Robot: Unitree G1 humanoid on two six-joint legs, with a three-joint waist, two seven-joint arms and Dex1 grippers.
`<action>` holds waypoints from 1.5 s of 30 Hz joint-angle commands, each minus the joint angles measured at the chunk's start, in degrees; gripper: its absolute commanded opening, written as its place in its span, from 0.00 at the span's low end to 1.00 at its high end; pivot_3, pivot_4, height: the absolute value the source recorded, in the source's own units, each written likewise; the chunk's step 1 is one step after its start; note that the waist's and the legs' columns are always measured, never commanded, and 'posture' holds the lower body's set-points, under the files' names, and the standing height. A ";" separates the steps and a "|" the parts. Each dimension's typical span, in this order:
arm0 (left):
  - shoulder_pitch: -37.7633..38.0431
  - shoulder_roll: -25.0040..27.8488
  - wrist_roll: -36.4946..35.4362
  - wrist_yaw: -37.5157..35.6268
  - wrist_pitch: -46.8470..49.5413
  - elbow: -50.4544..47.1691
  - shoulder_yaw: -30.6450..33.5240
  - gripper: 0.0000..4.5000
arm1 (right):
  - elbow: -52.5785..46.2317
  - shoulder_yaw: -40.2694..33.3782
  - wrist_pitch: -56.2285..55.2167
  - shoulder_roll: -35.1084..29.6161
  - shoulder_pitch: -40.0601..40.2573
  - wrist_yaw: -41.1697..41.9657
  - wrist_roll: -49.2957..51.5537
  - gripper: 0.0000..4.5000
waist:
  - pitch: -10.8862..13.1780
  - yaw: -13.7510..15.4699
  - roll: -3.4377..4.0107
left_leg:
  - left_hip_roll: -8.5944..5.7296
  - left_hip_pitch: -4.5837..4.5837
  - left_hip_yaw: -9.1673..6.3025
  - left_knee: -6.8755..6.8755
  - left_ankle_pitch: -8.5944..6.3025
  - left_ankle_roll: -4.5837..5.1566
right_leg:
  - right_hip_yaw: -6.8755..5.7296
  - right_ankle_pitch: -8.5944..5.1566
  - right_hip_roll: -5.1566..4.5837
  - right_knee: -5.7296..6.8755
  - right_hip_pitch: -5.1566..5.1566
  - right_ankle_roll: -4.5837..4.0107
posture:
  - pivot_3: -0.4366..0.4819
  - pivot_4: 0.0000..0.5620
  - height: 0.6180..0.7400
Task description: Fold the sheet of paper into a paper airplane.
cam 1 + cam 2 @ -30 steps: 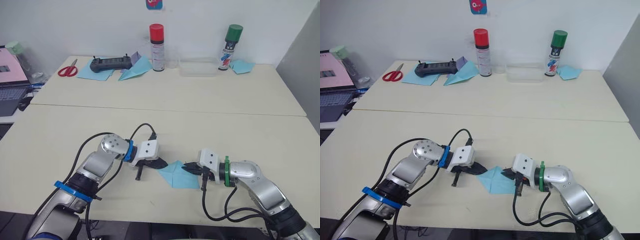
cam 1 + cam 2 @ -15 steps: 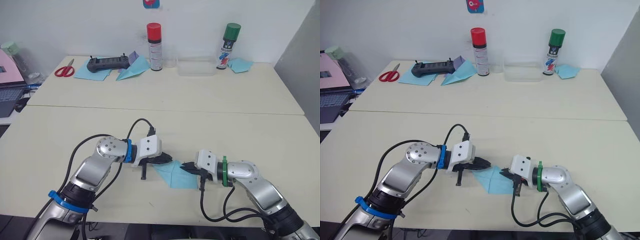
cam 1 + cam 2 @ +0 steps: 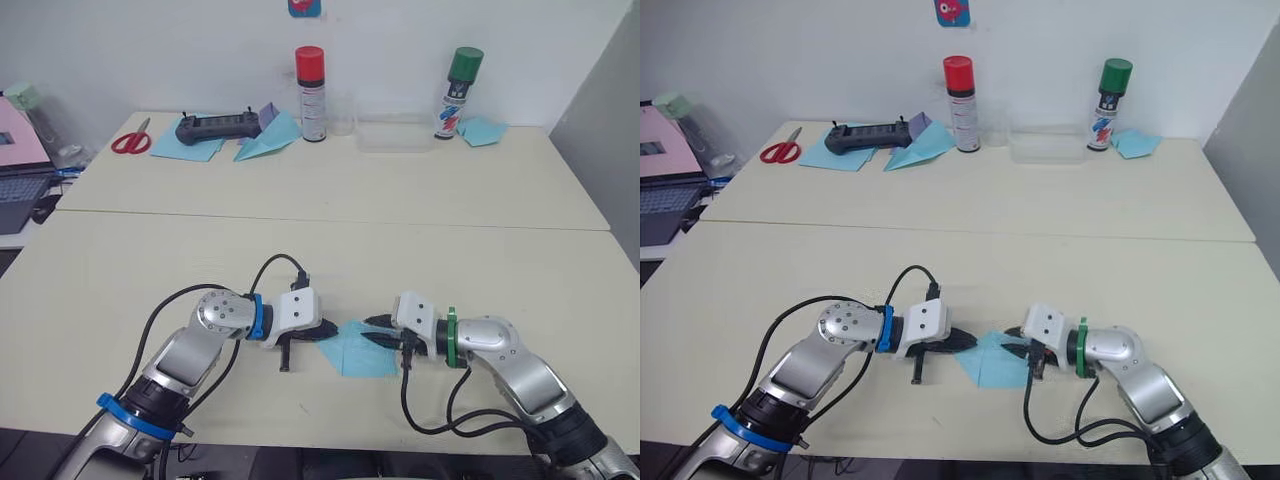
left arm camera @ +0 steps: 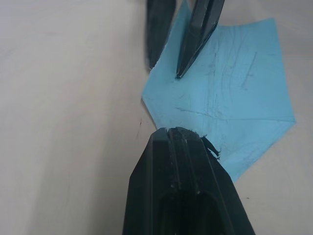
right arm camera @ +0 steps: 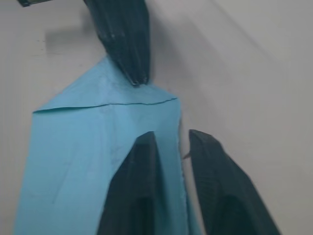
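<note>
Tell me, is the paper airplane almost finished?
Not yet. Done: the sheet of paper has crease lines and folded corners that give it a pointed end. In hand: the left gripper presses, shut, on one edge, while the right gripper, slightly open, rests a finger on the opposite side. Left: it lies flat on the table, so the narrowing folds and wings remain.

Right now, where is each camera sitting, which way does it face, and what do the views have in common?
Left and right eye views: head cameras looking forward and down over both arms, the left hand and right hand meeting at the blue paper.
Left wrist view: looks along its own shut fingers across the paper at the right hand.
Right wrist view: looks along its slightly parted fingers over the paper at the left hand.
All share the paper on the table.
</note>
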 commanded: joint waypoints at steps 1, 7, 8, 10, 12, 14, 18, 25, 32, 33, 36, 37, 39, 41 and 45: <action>2.30 0.32 1.86 -0.58 0.56 1.94 -2.96 0.00 | -1.45 -4.97 2.15 0.94 -1.74 -3.25 1.40 0.54 | 0.00 0.01 0.00 | -0.01 -0.01 0.00 -0.01 0.00 0.00 | -0.01 0.06 -0.01 -0.03 0.00 0.10 | 0.48 0.27 1.00; 3.11 0.07 2.27 -0.50 -0.05 1.80 -3.73 0.00 | -4.35 -5.86 -0.52 3.32 -1.56 -1.90 4.32 0.69 | 0.00 0.02 0.01 | -0.01 -0.05 0.01 -0.23 -0.02 0.01 | -0.04 0.07 -0.02 -0.30 0.02 0.14 | 0.48 0.27 1.00; 3.12 0.07 2.35 -0.50 -0.20 1.88 -3.78 0.00 | -4.70 -5.66 -0.73 3.69 -1.38 -1.31 4.94 0.69 | 0.00 0.02 0.01 | -0.01 -0.06 0.01 -0.24 -0.02 0.01 | -0.05 0.07 -0.03 -0.31 0.01 0.14 | 0.48 0.27 1.00; 2.82 0.05 2.70 -0.36 -0.78 2.41 -3.85 0.00 | -4.86 -4.56 -1.03 3.96 -0.84 0.19 5.59 0.66 | -0.01 0.02 0.01 | -0.01 -0.07 0.01 -0.24 -0.02 0.01 | -0.05 0.07 -0.03 -0.32 0.01 0.15 | 0.48 0.27 1.00; 2.47 -0.02 2.77 -0.33 -1.01 2.86 -3.83 0.00 | -4.31 -2.98 -2.21 3.91 0.10 1.94 5.67 0.55 | -0.01 0.02 0.01 | -0.01 -0.06 0.01 -0.23 -0.02 0.01 | -0.05 0.07 -0.03 -0.32 0.02 0.15 | 0.48 0.27 1.00; 2.24 -0.02 2.72 -0.41 -1.08 3.06 -3.84 0.00 | -3.41 -1.82 -3.68 3.96 0.68 3.03 5.23 0.40 | -0.01 0.03 0.01 | -0.01 -0.06 0.01 -0.23 -0.02 0.01 | -0.05 0.07 -0.03 -0.32 0.02 0.14 | 0.48 0.27 1.00; 2.03 0.63 2.78 -1.12 -1.58 3.30 -3.85 0.00 | -1.03 1.07 -6.47 3.18 1.16 4.90 2.86 0.07 | -0.01 0.02 0.01 | -0.01 -0.05 0.02 -0.23 -0.02 0.01 | -0.05 0.07 -0.03 -0.32 0.02 0.14 | 0.48 0.27 1.00; 1.50 1.33 2.87 -1.67 -2.12 4.17 -3.71 0.00 | 2.34 2.38 -3.56 0.37 2.43 5.21 0.81 0.01 | -0.03 0.04 0.02 | -0.01 -0.05 0.01 -0.22 -0.02 0.01 | -0.06 0.07 -0.03 -0.32 0.02 0.14 | 0.48 0.27 1.00; 0.75 1.68 2.91 -2.80 -2.60 5.17 -4.08 0.00 | 2.88 1.08 -4.35 -5.63 5.53 5.86 -0.39 0.01 | -0.37 0.05 -0.05 | -0.01 0.02 0.01 -0.22 -0.02 0.01 | -0.06 0.06 -0.03 -0.33 0.11 0.13 | 0.48 0.27 1.00; 0.45 1.60 2.90 -2.89 -2.81 5.55 -4.18 0.00 | 2.20 0.22 -4.88 -7.17 7.12 6.36 0.15 0.01 | -0.42 0.17 -0.06 | -0.02 0.02 0.01 -0.22 -0.02 0.01 | -0.05 0.06 -0.04 -0.34 0.12 0.13 | 0.48 0.27 1.00; -0.15 1.48 2.78 -2.99 -3.28 6.27 -4.49 0.00 | -0.50 -2.15 -5.36 -10.22 11.21 7.42 2.24 0.01 | -0.62 0.44 -0.17 | -0.04 0.02 0.00 -0.23 -0.02 0.02 | -0.09 0.04 -0.06 -0.38 0.15 0.12 | 0.48 0.27 1.00; -0.35 1.39 2.74 -3.08 -3.38 6.51 -4.59 0.00 | -1.36 -2.87 -5.63 -11.06 12.43 7.84 2.72 0.01 | -0.69 0.43 -0.20 | -0.04 0.02 0.00 -0.23 -0.02 0.02 | -0.08 0.04 -0.06 -0.38 0.15 0.11 | 0.48 0.27 1.00; -0.77 1.16 2.72 -3.35 -3.74 7.11 -4.75 0.00 | -3.54 -5.05 -6.00 -12.10 14.76 8.69 5.30 0.01 | -0.80 0.42 -0.25 | -0.03 0.04 0.00 -0.22 -0.03 0.02 | -0.08 0.03 -0.06 -0.37 0.17 0.10 | 0.48 0.27 1.00; -1.19 0.91 2.84 -3.51 -4.16 7.81 -4.81 0.00 | -5.97 -7.69 -5.31 -10.86 15.62 8.80 10.11 0.01 | -0.85 0.43 -0.30 | -0.02 0.06 0.00 -0.22 -0.03 0.02 | -0.08 0.03 -0.06 -0.37 0.17 0.09 | 0.48 0.27 1.00; -2.09 0.54 2.95 -3.98 -4.98 9.22 -4.68 0.00 | -10.55 -9.97 -2.89 -6.03 12.57 6.60 16.52 0.01 | -0.82 0.13 -0.23 | -0.02 0.05 0.01 -0.21 -0.02 0.02 | -0.04 -0.01 -0.05 -0.33 0.15 0.01 | 0.48 0.27 1.00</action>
